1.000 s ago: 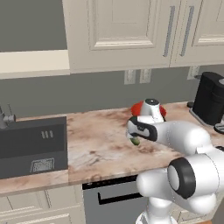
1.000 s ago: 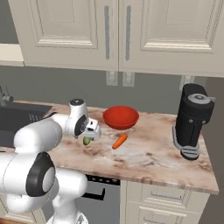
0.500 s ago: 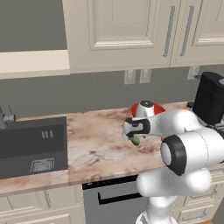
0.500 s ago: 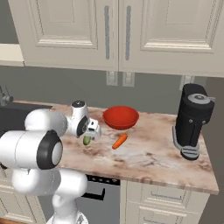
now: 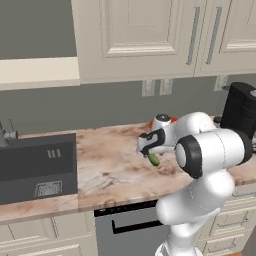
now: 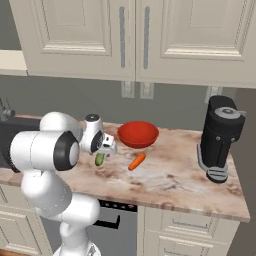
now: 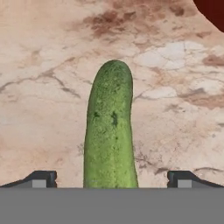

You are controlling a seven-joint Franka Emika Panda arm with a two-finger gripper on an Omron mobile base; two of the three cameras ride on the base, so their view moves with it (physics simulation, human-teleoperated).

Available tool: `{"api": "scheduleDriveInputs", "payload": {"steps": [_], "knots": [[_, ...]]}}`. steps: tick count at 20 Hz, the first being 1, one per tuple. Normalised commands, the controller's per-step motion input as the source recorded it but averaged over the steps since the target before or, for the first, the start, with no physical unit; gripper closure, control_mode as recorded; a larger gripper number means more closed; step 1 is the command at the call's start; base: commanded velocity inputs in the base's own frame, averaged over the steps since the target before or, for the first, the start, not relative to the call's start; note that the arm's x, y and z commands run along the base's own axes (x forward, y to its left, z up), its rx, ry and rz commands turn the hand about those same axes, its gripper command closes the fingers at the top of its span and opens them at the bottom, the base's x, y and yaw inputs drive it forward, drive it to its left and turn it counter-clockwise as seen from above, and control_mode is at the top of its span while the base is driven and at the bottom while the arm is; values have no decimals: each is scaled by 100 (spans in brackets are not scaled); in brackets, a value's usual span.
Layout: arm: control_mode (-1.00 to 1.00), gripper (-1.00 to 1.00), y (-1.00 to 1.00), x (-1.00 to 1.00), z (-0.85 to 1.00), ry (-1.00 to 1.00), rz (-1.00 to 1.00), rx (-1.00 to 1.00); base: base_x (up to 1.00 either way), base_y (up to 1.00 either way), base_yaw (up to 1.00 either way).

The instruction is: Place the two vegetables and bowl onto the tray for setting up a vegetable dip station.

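Hovering over the table (image 7: 52, 52), we hold our gripper (image 7: 111, 178) wide apart, the cucumber (image 7: 110, 131) lying lengthwise between its fingertips.

You had the cucumber (image 6: 100, 159) lying on the counter (image 6: 175, 180), directly under the gripper (image 6: 106, 150) and between its spread fingertips (image 7: 41, 178). The carrot (image 6: 136, 161) lay just right of it. The bowl (image 6: 138, 134) sat behind both, the coffee machine (image 6: 220, 137) well to the right, the sink (image 5: 37, 165) far left.

No readable text, label or number anywhere, as far as these coarse renders allow
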Motion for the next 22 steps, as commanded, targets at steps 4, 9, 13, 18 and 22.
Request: {"api": "scheduleDriveInputs", "payload": {"steps": [4, 9, 13, 18, 22], "knots": [[-100, -100, 0, 19, -28, 0, 2, 0, 0, 0, 0], [-100, -100, 0, 10, -33, 0, 1, 0, 0, 0, 0], [-100, -100, 0, 2, -24, 0, 0, 0, 0, 0, 0], [-100, 100, 0, 0, -1, 0, 0, 0, 0, 0, 0], [-100, 100, 0, 0, 0, 0, 0, 0, 0, 0, 0]]}}
